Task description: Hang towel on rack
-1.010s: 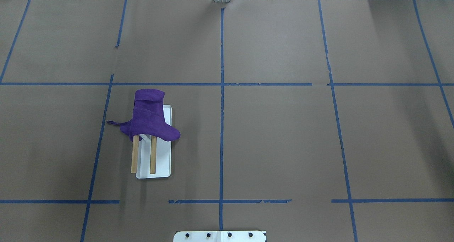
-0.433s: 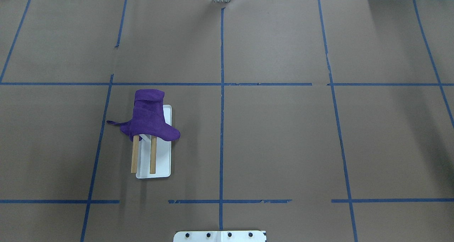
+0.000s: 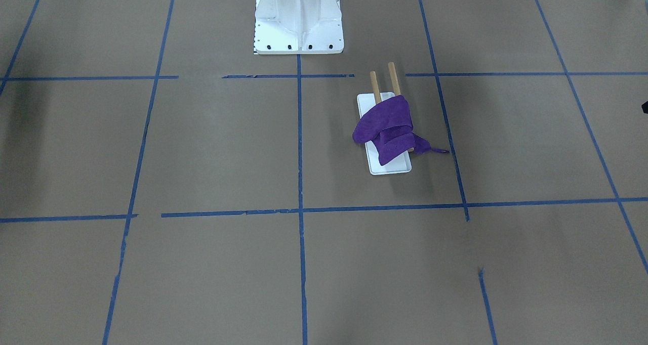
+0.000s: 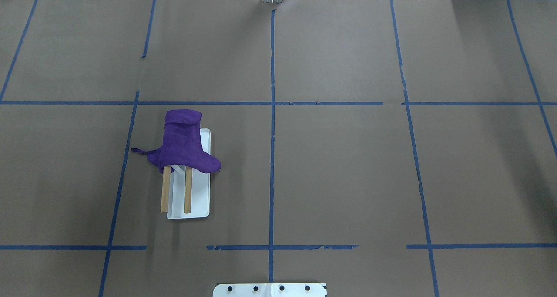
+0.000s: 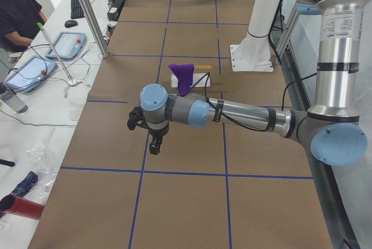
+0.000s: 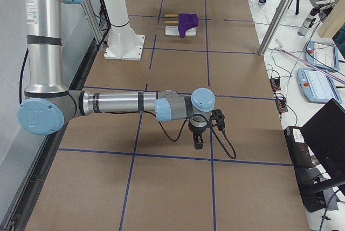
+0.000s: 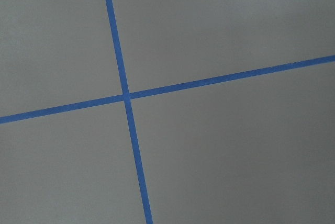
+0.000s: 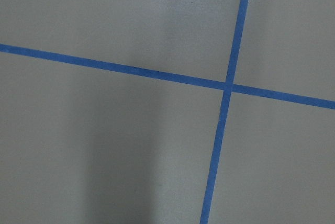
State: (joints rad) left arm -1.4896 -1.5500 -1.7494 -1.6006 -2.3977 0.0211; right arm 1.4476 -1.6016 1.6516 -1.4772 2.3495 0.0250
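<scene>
The purple towel lies draped over the far end of the rack's two wooden dowels, its loop trailing onto the table on the left. The rack's white base sits on the table's left half. In the front-facing view the towel covers most of the rack. My left gripper hangs over the table's left end, far from the towel. My right gripper hangs over the right end, far from the towel. I cannot tell whether either is open or shut. Both wrist views show only paper and tape.
Brown paper with a blue tape grid covers the table. The large white bolted pedestal stands at the robot's side of the table. Metal poles and operator desks with tablets stand beyond the table's far edge.
</scene>
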